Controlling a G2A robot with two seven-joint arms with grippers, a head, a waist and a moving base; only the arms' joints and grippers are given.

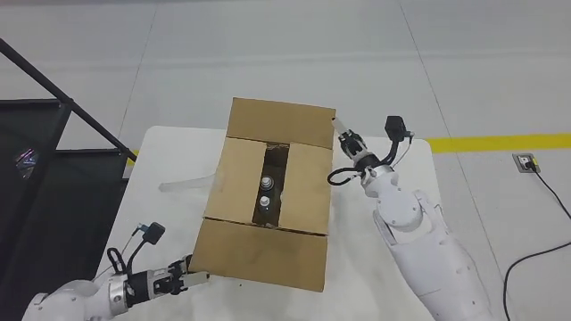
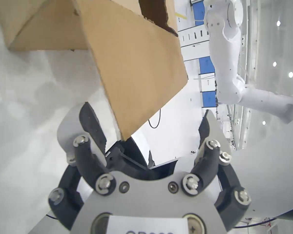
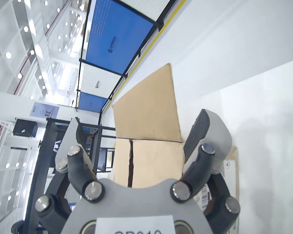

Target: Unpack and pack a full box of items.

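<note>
Top view: box opens upward (outer flaps splayed); gap runs near-to-far.

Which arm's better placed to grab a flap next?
Left, likely: left gripper is open with the near flap's corner between its fingers. Right gripper is open beside the box's far corner, not visibly around anything.
</note>
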